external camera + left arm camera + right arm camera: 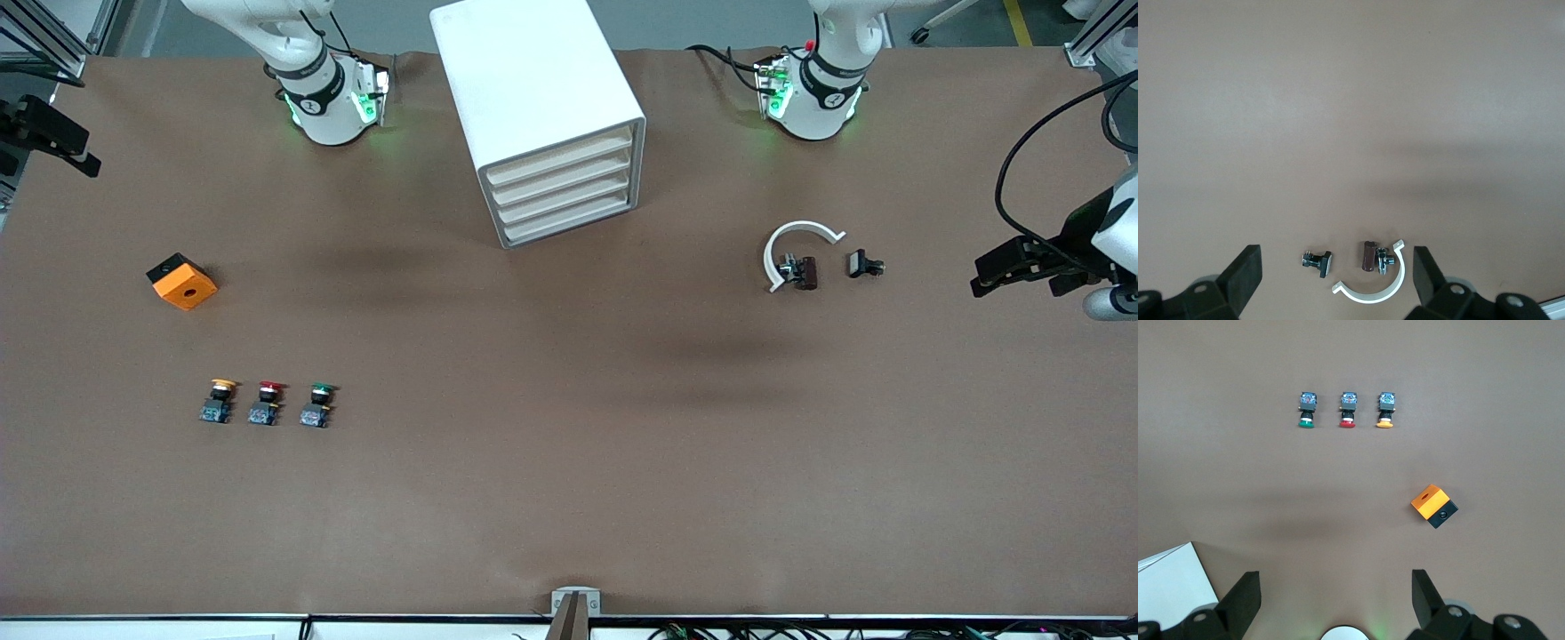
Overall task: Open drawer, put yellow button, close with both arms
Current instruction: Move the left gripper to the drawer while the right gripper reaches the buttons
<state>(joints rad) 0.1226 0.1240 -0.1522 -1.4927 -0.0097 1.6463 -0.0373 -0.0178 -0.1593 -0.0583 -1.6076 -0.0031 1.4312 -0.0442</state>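
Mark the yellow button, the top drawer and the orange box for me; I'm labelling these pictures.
yellow button [222,384]: front view, on its yellow cap.
top drawer [558,158]: front view, middle of its cream front.
orange box [1430,499]: right wrist view, on its orange face.

The drawer [564,156] is the top one of four cream fronts in the white cabinet [533,80], shut flush, its face turned toward about five o'clock in the front view. The yellow button [219,401] lies on the table toward the right arm's end, at about eight o'clock from the cabinet, cap pointing at twelve o'clock, first in a row of three.
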